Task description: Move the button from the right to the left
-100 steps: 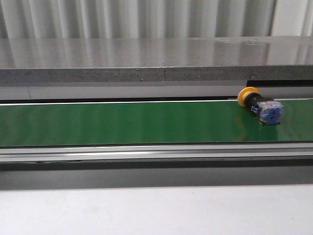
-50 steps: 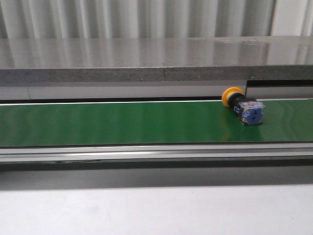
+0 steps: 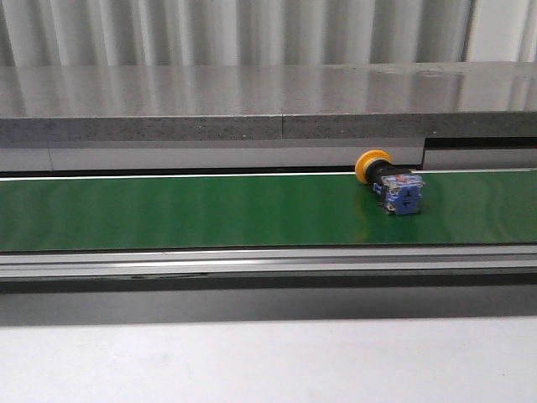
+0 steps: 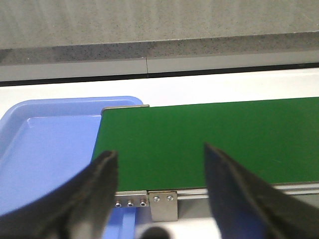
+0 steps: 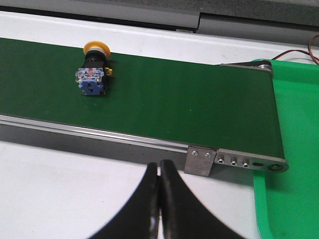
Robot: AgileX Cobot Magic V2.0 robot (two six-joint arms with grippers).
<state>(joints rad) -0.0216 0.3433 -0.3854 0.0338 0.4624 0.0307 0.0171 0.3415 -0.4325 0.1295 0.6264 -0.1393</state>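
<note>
Green belt [image 3: 210, 210] under button [image 3: 388, 181], grey ledge [image 3: 252, 105] behind

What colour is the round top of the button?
The button's round cap is yellow-orange, above a black collar. It shows best in the right wrist view.

A corrugated metal wall [image 3: 252, 29] is running across the rear. In front of it, a grey speckled ledge [image 3: 252, 105] is reflecting the light in pale vertical streaks. A green belt [image 3: 168, 210] is lying between grey rails, with a white table [image 3: 252, 361] below. A blue tray [image 4: 45, 149] is sitting at one belt end, a green tray [image 5: 294, 124] at the other.
</note>
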